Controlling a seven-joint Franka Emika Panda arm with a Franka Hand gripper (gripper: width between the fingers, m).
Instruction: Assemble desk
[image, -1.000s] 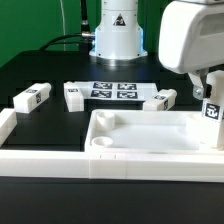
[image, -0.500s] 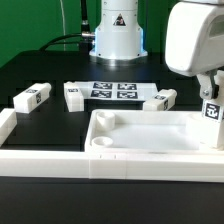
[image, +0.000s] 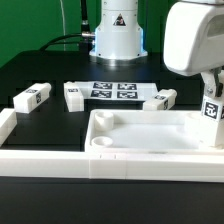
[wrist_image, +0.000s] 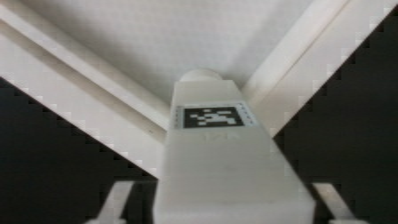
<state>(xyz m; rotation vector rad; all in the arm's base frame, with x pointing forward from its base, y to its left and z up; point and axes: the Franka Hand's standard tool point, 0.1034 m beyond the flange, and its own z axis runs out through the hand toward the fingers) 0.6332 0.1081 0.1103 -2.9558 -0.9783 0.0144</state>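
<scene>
The white rimmed tabletop lies upside-up at the front of the exterior view, a round socket showing at its near left corner. A white square-section leg with a tag stands upright at the tabletop's near right corner. My gripper hangs over that leg's top. In the wrist view the leg fills the space between my fingers, and the gripper is closed on it. The tabletop's rim runs beneath.
Three loose legs lie on the black table behind the tabletop: one at the exterior view's left, one beside the marker board, one to its right. A low white barrier wall borders the front left. The robot base stands behind.
My fingers have drawn inward towards the upright leg. The gripper body has stayed in place. The leg and tabletop have not moved.
</scene>
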